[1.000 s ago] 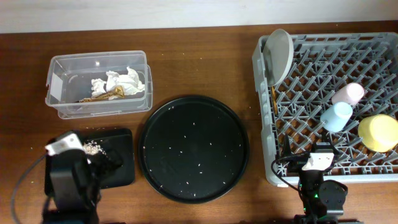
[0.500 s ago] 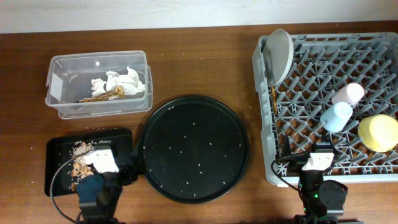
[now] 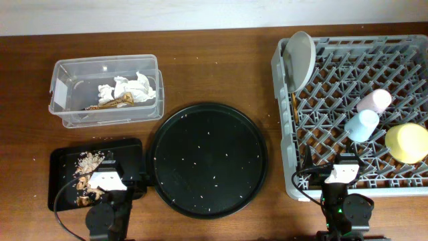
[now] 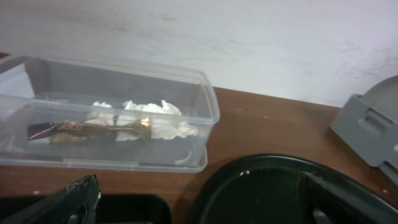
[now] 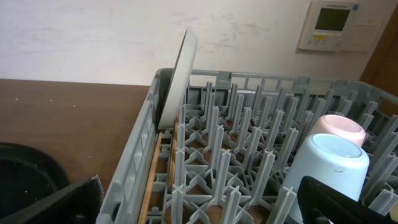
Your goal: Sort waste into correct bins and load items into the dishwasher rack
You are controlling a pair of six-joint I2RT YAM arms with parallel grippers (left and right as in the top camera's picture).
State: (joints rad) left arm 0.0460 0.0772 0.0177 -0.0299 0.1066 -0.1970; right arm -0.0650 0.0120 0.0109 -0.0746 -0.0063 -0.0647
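Coming down toward the table [image 3: 221, 60], the left gripper [image 4: 199, 180] is now sitting further right in the overhead view than a second ago, and is still hanging over the flat black tray [image 3: 60, 167]. Its fingers are standing wide apart with nothing between them. With the arm partly in the way, the brownish food scraps [image 3: 85, 162] are showing as a loose heap lying on that tray, which suggests the scraps are already in their bin. The crumpled paper napkins [image 3: 130, 87] and the gold-brown wrapper [image 3: 110, 102] are resting inside the clear plastic tub [image 3: 63, 70]. The right gripper [image 5: 200, 182] is not moving across the pictures; it is waiting at the near rim of the dishwasher rack [image 3: 287, 181], its fingers spread and empty. The rack is already holding the grey plate [image 3: 299, 59] on edge, the chopsticks [image 3: 294, 107], the pink cup [image 3: 374, 100], the light-blue cup [image 3: 362, 125] and the yellow bowl [image 3: 406, 142]. Only scattered rice grains [image 3: 200, 148] are remaining on the round black tray [image 3: 167, 174], so the sorting is looking nearly finished.
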